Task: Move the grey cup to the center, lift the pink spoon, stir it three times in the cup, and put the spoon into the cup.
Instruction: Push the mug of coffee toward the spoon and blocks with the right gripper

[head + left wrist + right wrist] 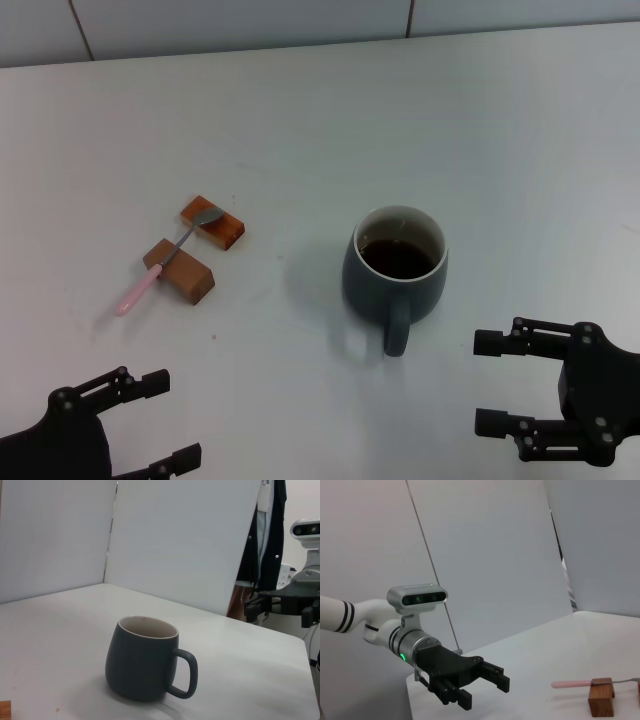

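Note:
The grey cup [395, 270] stands upright near the middle of the table with dark brown liquid inside and its handle pointing toward me; it also shows in the left wrist view [142, 660]. The pink spoon [165, 262] lies across two small wooden blocks [212, 222] to the cup's left, with its bowl on the far block; its handle also shows in the right wrist view [570, 684]. My left gripper [170, 420] is open and empty at the front left, nearer me than the spoon. My right gripper [485, 383] is open and empty at the front right, beside the cup's handle.
The white table [320, 120] runs back to a pale wall. The nearer wooden block [180, 270] props the spoon's handle. In the right wrist view the left gripper [482, 687] shows farther off, open, with a block [601, 697] at the edge.

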Tool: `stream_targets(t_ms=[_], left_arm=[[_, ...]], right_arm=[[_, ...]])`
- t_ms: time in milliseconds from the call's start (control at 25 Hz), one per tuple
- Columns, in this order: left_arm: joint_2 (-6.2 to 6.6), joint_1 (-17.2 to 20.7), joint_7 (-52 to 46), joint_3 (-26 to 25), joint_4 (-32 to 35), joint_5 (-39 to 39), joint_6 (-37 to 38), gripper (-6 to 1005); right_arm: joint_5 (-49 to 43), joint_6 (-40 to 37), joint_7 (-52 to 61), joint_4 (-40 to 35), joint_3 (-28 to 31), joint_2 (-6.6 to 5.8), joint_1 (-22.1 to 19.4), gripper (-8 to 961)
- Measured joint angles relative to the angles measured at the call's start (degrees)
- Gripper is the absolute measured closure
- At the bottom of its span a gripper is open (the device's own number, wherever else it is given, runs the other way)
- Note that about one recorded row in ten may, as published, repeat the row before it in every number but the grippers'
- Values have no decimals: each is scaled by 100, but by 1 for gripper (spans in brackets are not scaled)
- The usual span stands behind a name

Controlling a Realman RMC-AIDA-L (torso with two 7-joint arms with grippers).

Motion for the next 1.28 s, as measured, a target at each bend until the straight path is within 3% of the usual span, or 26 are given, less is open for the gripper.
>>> stream_targets(t_ms=[440,760,1000,1160,1280], left_arm=[[0,-4,0,0,0,0,0,205],[0,-23,8,0,0,-2,-3,209],[0,-58,30,0,0,-5,-4,212],[0,-121,48,0,0,-4,0,214],[3,-154,51,0,0,-3,0,215]], right_arm=[[140,65,-88,63,1,0,-6,188],[2382,393,-2128,1344,372,-28,-403,202],[3096,512,-3895,2854,746,-57,-295,371],[3068,824,-5165,3834,670,-64,-14,622],[3016,906,-5429,4124,660,-64,104,716]])
